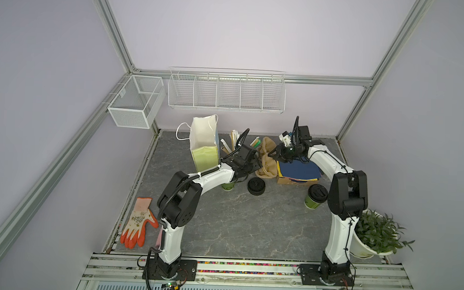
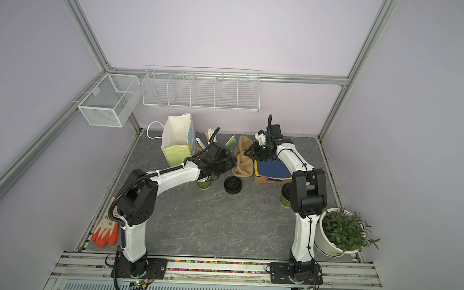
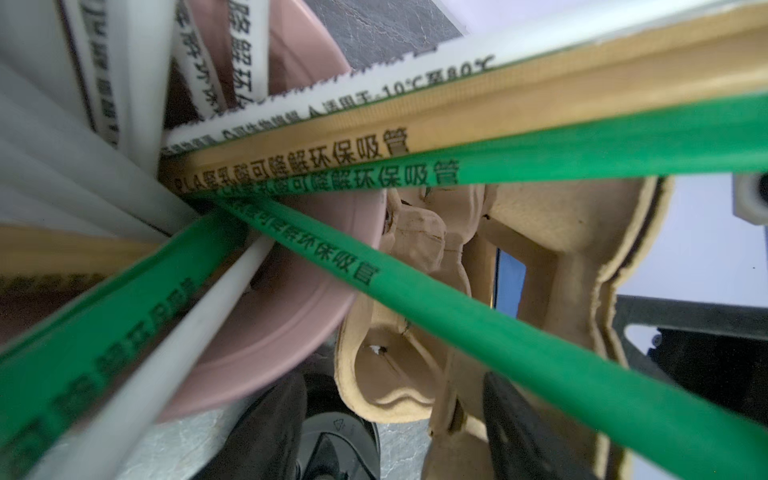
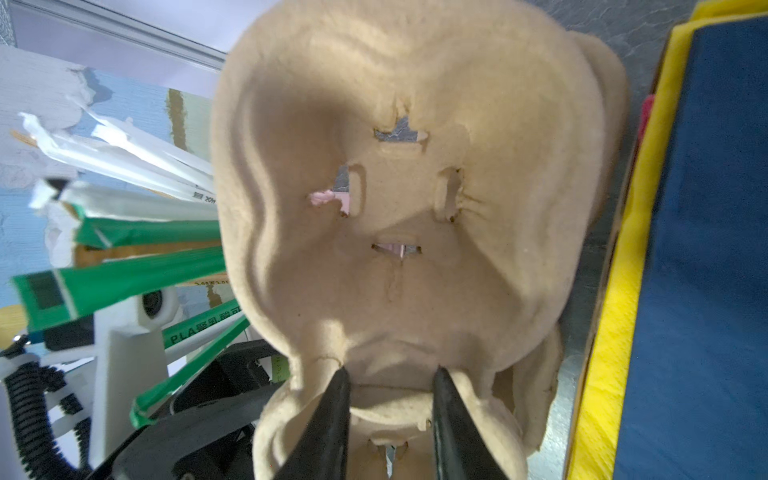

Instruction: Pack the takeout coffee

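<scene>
The takeout coffee [image 1: 316, 197], a green cup with a black lid, stands upright at the right of the table, apart from both grippers; in a top view the right arm half hides the coffee [image 2: 285, 195]. My right gripper [image 4: 390, 374] is shut on the middle rib of a tan pulp cup carrier [image 4: 415, 187], whose upper end [image 1: 268, 146] is tilted up. My left gripper [image 3: 392, 380] is open beside the carrier [image 3: 552, 224], one carrier edge lying between its fingers [image 3: 266, 428]. A white paper bag [image 1: 203, 141] stands open at the back left.
A pink cup [image 3: 291, 316] of wrapped straws [image 3: 540, 365] crowds the left wrist. A stack of black lids [image 1: 256, 185] and lidless green cups [image 1: 228, 187] sit below the left gripper. A box of blue napkins [image 1: 299, 172], a potted plant [image 1: 376, 232] and an orange glove [image 1: 138, 222] lie around.
</scene>
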Robot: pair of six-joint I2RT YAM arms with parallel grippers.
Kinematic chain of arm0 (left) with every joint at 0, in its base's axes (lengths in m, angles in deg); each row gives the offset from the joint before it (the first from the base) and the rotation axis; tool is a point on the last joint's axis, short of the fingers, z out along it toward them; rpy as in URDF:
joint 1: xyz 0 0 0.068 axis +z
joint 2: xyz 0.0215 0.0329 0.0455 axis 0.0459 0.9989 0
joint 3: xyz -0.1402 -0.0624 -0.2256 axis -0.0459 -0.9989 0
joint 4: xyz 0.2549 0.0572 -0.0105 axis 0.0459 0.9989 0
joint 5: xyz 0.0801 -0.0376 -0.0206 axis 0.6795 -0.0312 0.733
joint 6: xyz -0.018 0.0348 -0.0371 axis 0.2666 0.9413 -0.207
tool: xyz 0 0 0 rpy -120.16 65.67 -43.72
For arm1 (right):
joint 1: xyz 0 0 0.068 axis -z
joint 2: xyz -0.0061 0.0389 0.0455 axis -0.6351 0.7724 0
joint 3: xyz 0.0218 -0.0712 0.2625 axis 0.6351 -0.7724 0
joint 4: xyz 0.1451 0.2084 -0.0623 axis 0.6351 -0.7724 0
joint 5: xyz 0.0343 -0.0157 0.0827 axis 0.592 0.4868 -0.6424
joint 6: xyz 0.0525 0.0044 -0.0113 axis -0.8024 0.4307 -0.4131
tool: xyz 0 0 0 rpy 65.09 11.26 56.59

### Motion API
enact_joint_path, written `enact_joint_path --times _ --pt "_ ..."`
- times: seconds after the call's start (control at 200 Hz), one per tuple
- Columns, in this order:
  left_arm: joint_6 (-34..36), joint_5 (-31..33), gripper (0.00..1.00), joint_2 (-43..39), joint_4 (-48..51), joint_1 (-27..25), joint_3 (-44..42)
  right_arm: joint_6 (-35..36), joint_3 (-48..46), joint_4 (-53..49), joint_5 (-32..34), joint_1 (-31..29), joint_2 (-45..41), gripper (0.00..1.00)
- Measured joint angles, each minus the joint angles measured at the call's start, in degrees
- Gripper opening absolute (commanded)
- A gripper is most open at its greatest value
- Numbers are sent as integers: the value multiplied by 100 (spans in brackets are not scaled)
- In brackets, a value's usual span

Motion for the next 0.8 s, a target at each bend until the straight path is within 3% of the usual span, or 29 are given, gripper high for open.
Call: enact_joint_path --times 0.8 --pt "39 -251 69 -367 -557 -50 -149 37 44 -9 -13 70 0 30"
